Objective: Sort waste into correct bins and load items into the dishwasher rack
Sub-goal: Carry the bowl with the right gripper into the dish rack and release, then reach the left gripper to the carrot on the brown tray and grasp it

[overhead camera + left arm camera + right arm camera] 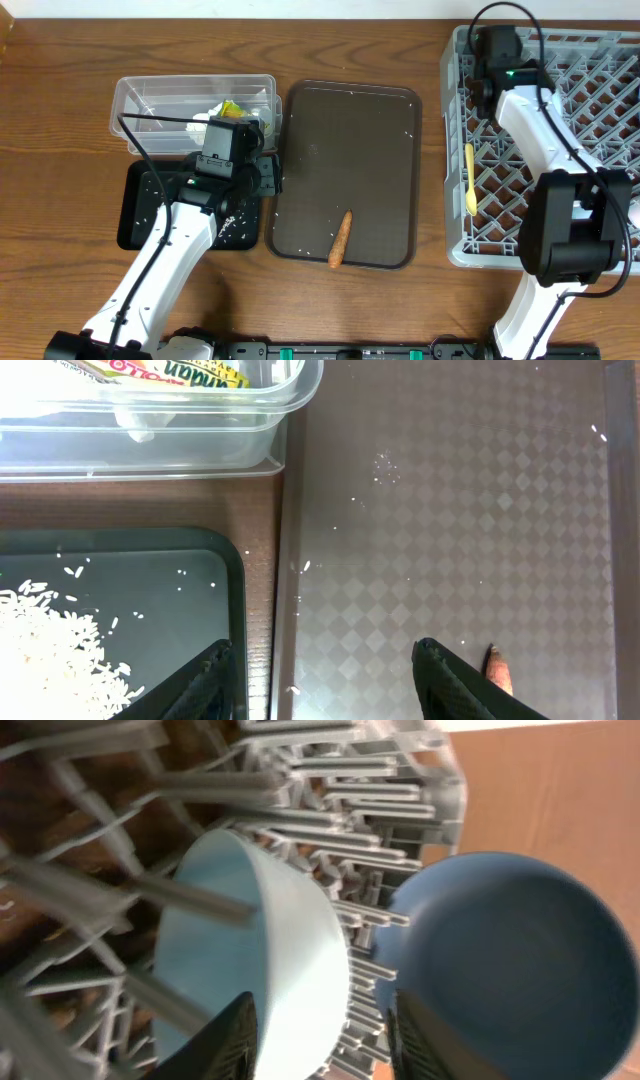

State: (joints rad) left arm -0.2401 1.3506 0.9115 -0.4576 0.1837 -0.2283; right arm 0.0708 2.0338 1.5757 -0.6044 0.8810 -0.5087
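Wooden table (pixel 60 60) overhead — blue bowl (pixel 510 960) seemingly wrist-only.

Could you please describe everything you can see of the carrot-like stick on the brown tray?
The carrot-like stick is thin and orange-brown. It lies flat on the dark brown serving tray, near the edge closest to the robot, slightly angled. Only the tray touches it; the open left end effector hovers nearby without contact.
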